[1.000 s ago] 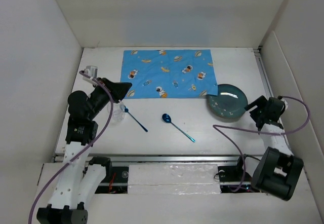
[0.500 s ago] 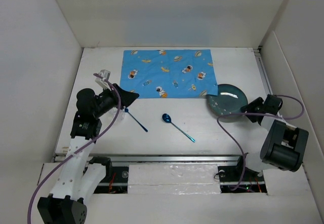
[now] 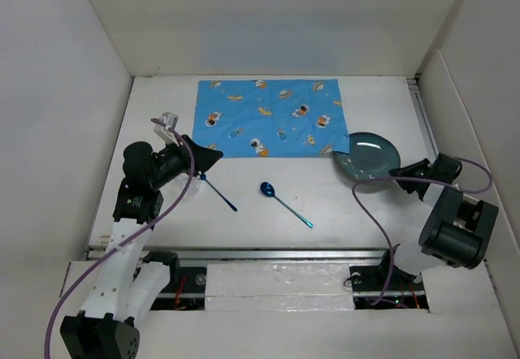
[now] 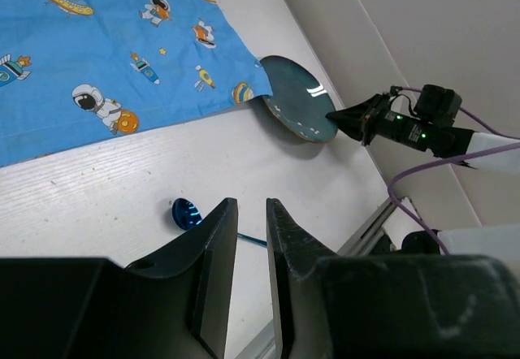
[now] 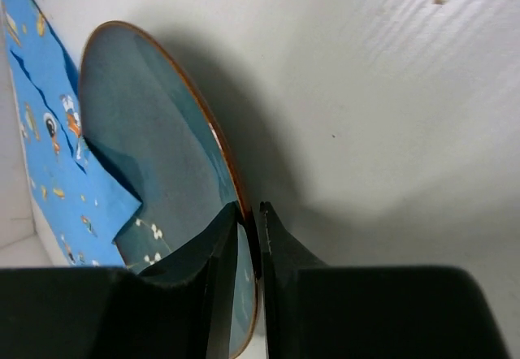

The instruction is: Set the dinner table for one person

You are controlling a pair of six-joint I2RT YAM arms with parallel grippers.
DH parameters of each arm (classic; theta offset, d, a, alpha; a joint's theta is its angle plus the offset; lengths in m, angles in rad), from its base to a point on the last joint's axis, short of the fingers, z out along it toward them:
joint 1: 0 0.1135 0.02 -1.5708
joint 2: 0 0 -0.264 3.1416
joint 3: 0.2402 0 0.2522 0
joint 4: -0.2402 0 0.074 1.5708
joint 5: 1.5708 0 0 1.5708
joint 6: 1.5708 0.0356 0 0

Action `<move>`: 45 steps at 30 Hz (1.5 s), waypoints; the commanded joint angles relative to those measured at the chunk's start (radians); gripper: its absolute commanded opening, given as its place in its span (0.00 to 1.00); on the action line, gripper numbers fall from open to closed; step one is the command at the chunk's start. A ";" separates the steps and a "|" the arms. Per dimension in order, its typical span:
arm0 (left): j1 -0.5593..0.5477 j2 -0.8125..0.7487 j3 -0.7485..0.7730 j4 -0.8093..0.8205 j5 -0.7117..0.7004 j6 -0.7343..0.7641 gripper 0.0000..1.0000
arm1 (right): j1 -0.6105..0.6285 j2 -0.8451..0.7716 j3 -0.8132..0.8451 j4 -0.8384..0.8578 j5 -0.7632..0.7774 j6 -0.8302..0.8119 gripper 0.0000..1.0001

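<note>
Right gripper (image 5: 249, 221): jaws, seen wide apart a second ago, have been closed onto the near rim of the plate (image 5: 154, 156), which is now pinched between the fingertips. The right arm has been folded lower and brought up to the plate. Left gripper (image 4: 252, 221) has been moved slightly back and rightward.

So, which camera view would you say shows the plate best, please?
Top external: nearly the whole plate shows from above. The left wrist view has it small and oblique; the right wrist, only part, close up.
</note>
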 commanded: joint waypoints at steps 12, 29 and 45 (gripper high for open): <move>-0.005 -0.005 0.040 0.030 0.005 0.013 0.19 | -0.018 -0.571 0.265 -0.322 0.231 -0.062 0.00; -0.005 0.024 0.036 0.033 -0.013 0.014 0.34 | 0.691 -0.085 0.484 0.406 0.160 0.244 0.00; 0.023 0.062 0.034 0.038 -0.007 0.015 0.34 | 0.835 0.592 0.848 0.713 0.214 0.433 0.00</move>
